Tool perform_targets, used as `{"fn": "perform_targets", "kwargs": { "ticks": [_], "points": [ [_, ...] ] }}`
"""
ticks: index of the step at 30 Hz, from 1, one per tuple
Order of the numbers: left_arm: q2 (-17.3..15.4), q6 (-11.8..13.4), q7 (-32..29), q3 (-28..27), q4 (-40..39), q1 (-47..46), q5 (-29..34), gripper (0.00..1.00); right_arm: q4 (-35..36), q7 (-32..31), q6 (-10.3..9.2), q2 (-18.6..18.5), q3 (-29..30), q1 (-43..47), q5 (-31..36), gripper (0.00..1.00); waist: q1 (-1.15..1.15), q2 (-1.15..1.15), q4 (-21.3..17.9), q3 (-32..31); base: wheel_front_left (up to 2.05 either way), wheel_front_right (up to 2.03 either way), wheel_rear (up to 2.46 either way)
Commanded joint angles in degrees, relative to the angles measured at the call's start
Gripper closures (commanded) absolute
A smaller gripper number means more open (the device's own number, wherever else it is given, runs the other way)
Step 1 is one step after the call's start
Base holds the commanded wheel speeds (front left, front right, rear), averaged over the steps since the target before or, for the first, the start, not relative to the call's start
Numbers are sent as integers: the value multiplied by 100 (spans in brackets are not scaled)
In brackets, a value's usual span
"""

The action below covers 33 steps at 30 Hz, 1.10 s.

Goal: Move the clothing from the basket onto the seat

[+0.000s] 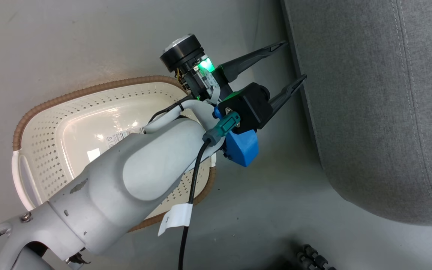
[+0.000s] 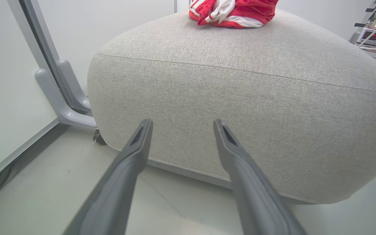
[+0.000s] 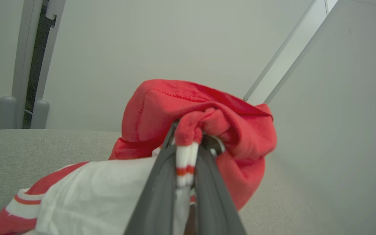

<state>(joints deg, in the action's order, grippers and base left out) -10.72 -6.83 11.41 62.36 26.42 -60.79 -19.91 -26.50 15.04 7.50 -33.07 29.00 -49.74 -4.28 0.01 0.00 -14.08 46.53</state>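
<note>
- The clothing is lying in a bunched red-and-white heap on top of the seat, so this is looking like the drop-off end of the job.
- The right jaws are pinching a striped cuff of it. They're nearly closed, with just fabric between them, and that bit of the bundle is getting held up a little above the cushion.
- The left jaws are hanging wide apart with nothing in them, pointing at the side of the seat, well above the floor.
- The left arm is stretching across the basket. What's showing of the inside is looking bare, but the arm is covering part of it, so can't say for sure.
- Best guess at the next move: the right jaws are going to need to open and lift straight away so the cuff isn't snagging and dragging the heap toward the edge.
</note>
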Motion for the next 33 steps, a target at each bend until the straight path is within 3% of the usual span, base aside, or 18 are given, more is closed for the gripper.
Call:
{"fn": "perform_targets", "kwargs": {
  "ticks": [1,13,14,15,16,29,33],
  "points": [
    [-45,33,-12,11,-32,-116,-2,0,-32,21,-1,121,72,142,46,100,-1,0,-1,15,0,0,0],
    [-93,75,-15,45,-75,-163,-46,0,-577,21,0,531,120,417,-53,100,-1,0,-19,44,0,0,0],
    [-92,77,-6,47,-64,-159,-58,0,-581,21,-1,530,154,417,-84,92,-1,0,-27,23,0,0,0],
    [-88,82,7,47,-55,-153,-65,0,-586,21,-1,535,173,431,-106,52,-1,0,-35,-7,0,0,0],
    [-82,90,24,46,-45,-143,-70,0,-582,21,-1,565,184,459,-159,0,-1,0,-43,-46,0,0,0],
    [125,262,344,-150,193,325,-296,0,493,21,-1,814,279,1592,-163,0,-1,0,51,-1109,0,0,0],
    [153,405,381,-380,168,569,-379,0,971,21,0,878,53,1963,-231,0,-1,0,155,-1526,0,0,0]
  ]
}}
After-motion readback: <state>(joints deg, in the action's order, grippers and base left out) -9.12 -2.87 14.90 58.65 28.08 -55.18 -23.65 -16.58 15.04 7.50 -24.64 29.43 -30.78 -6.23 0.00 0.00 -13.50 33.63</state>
